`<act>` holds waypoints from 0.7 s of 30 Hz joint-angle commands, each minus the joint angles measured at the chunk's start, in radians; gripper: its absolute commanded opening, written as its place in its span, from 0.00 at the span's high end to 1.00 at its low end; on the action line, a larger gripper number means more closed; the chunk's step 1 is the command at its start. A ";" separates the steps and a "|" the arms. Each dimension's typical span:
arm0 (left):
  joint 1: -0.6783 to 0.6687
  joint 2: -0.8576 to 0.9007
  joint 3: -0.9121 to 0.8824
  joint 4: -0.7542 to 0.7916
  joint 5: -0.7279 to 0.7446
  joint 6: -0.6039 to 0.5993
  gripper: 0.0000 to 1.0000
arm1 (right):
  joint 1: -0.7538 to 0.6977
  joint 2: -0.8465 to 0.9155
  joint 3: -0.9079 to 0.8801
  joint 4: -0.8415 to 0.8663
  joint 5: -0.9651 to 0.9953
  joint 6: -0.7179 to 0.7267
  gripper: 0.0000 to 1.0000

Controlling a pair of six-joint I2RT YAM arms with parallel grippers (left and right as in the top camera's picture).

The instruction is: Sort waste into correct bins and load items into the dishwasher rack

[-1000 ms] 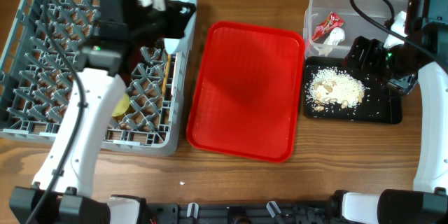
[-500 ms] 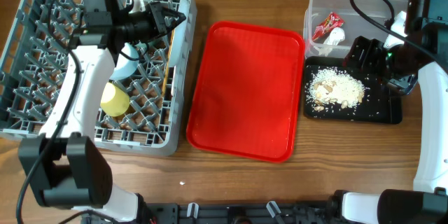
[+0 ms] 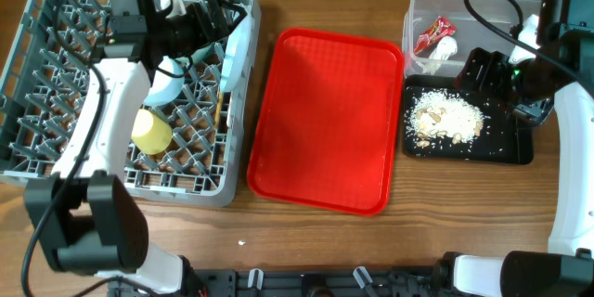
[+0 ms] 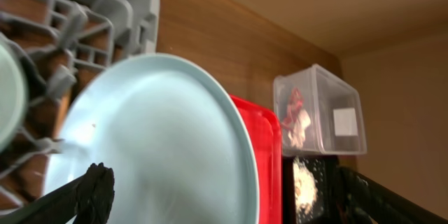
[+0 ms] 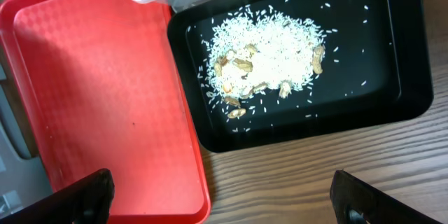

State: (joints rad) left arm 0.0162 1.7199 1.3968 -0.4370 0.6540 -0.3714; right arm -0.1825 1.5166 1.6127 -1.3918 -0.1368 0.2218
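At the left end of the table (image 3: 306, 241) stands the grey dishwasher rack (image 3: 176, 188), and the left arm reaches over it from the near side. Among the pegs inside lies the yellow cup (image 3: 151, 131), and just behind it a pale green-blue bowl (image 3: 165, 83) rests partly under the arm. A thin wooden chopstick (image 3: 220, 102) lies along the right side of the rack floor. Beside it the pale blue-white plate (image 3: 233, 51) stands on its edge at the right wall of the rack, leaning a little.

The left gripper (image 3: 225, 24) hangs over the far right corner of the rack, close to the plate. In the left wrist view its fingers are spread wide. One fingertip (image 4: 96, 190) shows in front of the plate's face and the other is far off at the opposite side, so nothing is pinched. I cannot tell whether the near fingertip touches the plate.

To the right of the rack, the red serving tray (image 3: 325, 121) lies flat on the wood. Further right, the clear tub (image 3: 422, 5) stands at the far side, with the red wrapper (image 3: 436, 32) and the white tissue wad (image 3: 447, 49) inside it, next to each other. Just in front of the tub, the black tray (image 3: 506, 148) holds the whitish food scraps (image 3: 445, 116), heaped toward its left half.

The right gripper (image 3: 483, 72) hovers above the far edge of the black tray. In the right wrist view its fingers (image 5: 87, 192) sit in the two lower corners, wide apart, and they hold nothing.
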 commanded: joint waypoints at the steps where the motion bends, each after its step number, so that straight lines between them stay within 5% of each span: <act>1: -0.028 -0.156 0.000 -0.016 -0.159 0.037 0.00 | 0.000 -0.002 0.016 0.047 -0.051 -0.014 0.00; 5: -0.164 -0.237 0.000 -0.137 -0.405 0.108 0.00 | 0.012 -0.002 0.016 0.171 -0.206 -0.085 0.00; 9: -0.344 -0.230 -0.003 -0.313 -0.703 0.129 0.00 | 0.072 0.000 0.016 0.334 -0.145 -0.092 0.00; 13: -0.408 -0.212 -0.003 -0.388 -0.738 0.127 0.00 | 0.111 0.022 0.016 0.378 -0.028 -0.097 0.00; 21: -0.407 -0.222 -0.005 -0.604 -0.738 -0.004 0.00 | 0.111 0.009 0.011 0.182 -0.012 -0.116 0.00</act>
State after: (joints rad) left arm -0.3908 1.5059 1.3979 -1.0046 -0.0563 -0.3294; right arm -0.0727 1.5322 1.6131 -1.1770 -0.1787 0.1295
